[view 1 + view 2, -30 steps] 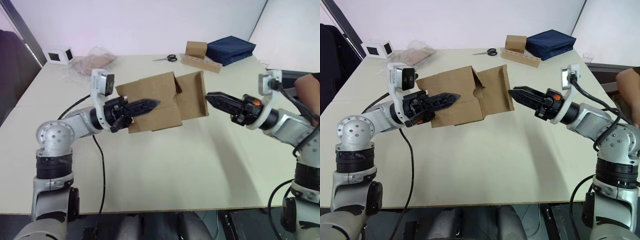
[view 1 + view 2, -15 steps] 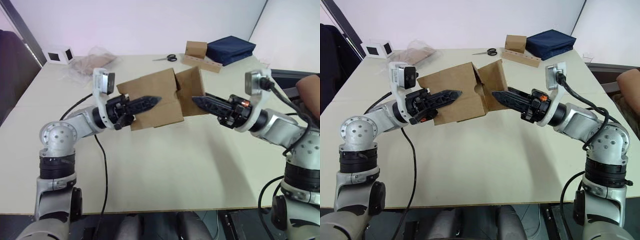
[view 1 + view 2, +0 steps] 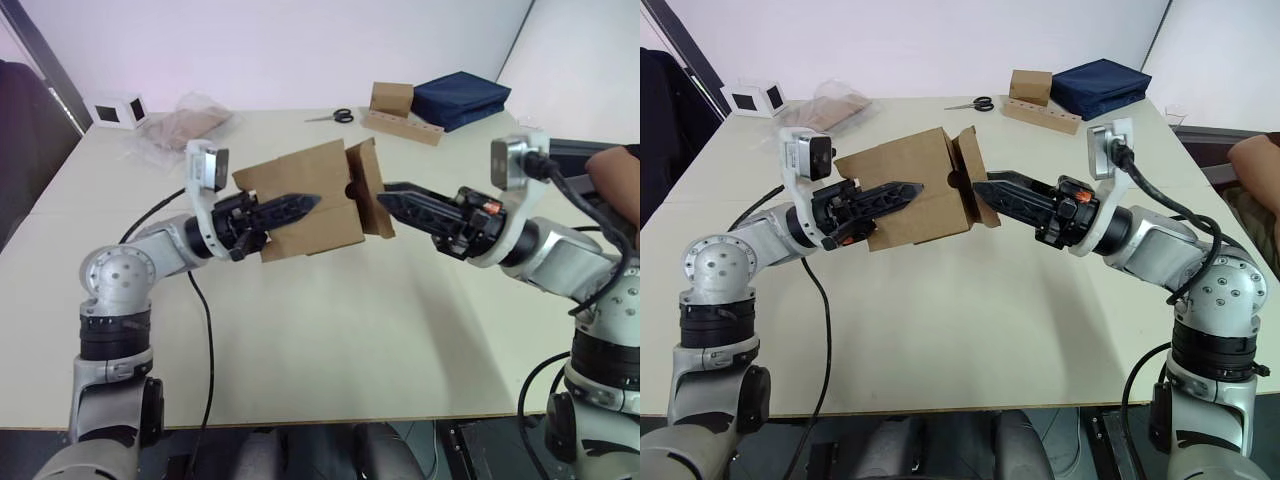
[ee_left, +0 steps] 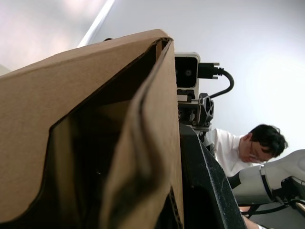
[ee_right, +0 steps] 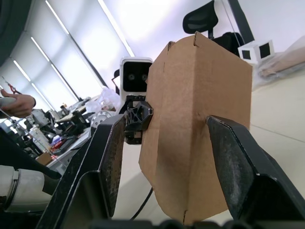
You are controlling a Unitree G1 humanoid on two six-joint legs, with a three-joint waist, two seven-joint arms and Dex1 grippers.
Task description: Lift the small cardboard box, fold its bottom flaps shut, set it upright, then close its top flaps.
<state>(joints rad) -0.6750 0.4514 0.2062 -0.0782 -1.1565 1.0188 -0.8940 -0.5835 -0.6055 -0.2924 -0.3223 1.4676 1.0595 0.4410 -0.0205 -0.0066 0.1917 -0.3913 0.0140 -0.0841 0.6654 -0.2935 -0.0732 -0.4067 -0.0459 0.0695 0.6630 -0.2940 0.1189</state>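
Small cardboard box (image 3: 300, 200) held up off the bench (image 3: 330, 320), roughly mid-bench, tipped on its side between the two arms. Left end effector (image 3: 300, 207) clamped on the box's near wall; one black finger lies along the outer face, and the left wrist view shows cardboard pinched against the other finger.

Right end effector (image 3: 982, 190) comes in from the right with its fingers part open. In the right wrist view the two fingers (image 5: 107, 162) stand either side of a hinged flap (image 3: 366, 190) at the box's right-hand end. The flap stands partly folded in, angled toward the box's opening; cannot tell whether the fingertips touch it.

Far edge of bench: scissors (image 3: 334, 117), a smaller cardboard box (image 3: 392, 98) on a long wooden block with holes (image 3: 405, 127), and a dark blue folded cloth (image 3: 460, 98) just beside them. Far left corner: a clear plastic bag (image 3: 185, 122) of brown pieces and a small white box (image 3: 118, 110).

A person (image 4: 257, 148) is visible beyond the right arm.
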